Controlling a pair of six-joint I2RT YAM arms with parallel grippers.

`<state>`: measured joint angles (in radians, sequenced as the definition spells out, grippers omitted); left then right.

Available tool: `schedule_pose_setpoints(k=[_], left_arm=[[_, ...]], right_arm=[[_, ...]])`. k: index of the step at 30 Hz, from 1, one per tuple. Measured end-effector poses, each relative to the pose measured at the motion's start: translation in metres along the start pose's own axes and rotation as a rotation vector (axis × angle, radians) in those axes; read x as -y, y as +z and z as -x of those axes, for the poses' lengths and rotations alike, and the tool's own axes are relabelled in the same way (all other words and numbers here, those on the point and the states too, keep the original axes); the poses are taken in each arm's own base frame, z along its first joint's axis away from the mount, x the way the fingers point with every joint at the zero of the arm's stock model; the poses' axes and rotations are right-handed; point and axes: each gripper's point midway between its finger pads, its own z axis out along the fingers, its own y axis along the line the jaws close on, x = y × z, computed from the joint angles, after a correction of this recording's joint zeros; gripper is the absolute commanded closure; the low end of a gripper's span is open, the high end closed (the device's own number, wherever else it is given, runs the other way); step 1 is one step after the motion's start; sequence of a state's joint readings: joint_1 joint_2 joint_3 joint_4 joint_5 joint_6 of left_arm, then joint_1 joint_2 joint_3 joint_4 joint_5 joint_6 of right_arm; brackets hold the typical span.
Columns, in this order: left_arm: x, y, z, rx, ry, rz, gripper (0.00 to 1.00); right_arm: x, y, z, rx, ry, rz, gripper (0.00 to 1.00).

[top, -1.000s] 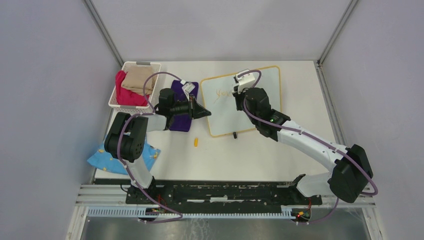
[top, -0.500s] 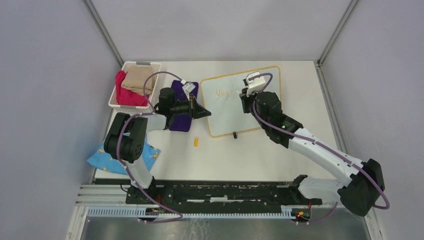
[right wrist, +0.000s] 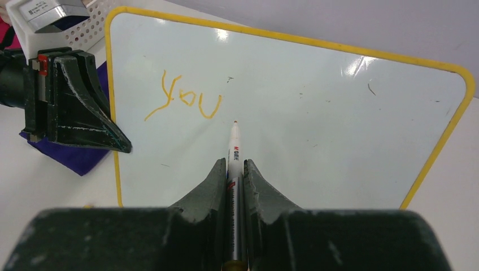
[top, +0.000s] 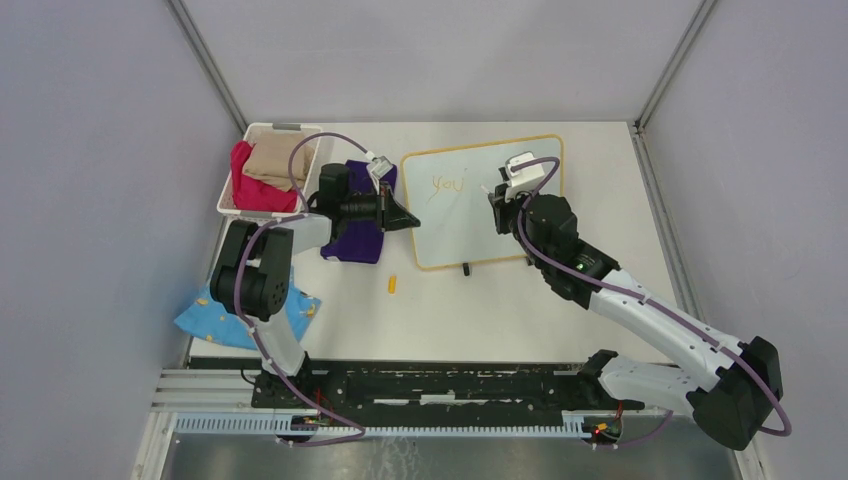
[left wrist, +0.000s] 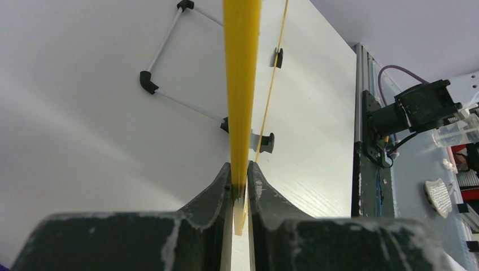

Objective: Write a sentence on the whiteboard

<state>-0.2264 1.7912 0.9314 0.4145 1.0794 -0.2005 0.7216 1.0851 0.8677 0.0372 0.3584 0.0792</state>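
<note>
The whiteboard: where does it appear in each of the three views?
Top external: the whiteboard, upper middle.
Left wrist: its yellow frame edge-on, rising from the fingers.
Right wrist: it fills most of the picture.
Shared landmark, in all three: the left hand pinching its left edge.

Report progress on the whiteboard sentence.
Done: one orange word, "you", is on the whiteboard. In hand: the right end effector grips a marker, tip just right of that word; the left end effector clamps the board's yellow edge. Left: the rest; the board is otherwise unwritten.
</note>
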Motion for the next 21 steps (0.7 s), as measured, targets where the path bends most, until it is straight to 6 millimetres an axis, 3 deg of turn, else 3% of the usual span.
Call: schedule_pose_setpoints(k=[10,17,21], left_arm=[[-0.003,-0.001,-0.004,-0.019,0.007,-0.01,0.98],[-0.003,-0.001,-0.004,-0.02,0.008,-0.01,0.98],[-0.004,-0.001,-0.004,-0.021,0.016,-0.01,0.98]], right_arm=[[0.0,0.007,0.003,0.026,0.002,-0.013,1.0],[0.002,0.024,-0.014,-0.017,-0.031,-0.054,1.0],[0.004,0.03,-0.013,-0.02,-0.033,-0.076,1.0]])
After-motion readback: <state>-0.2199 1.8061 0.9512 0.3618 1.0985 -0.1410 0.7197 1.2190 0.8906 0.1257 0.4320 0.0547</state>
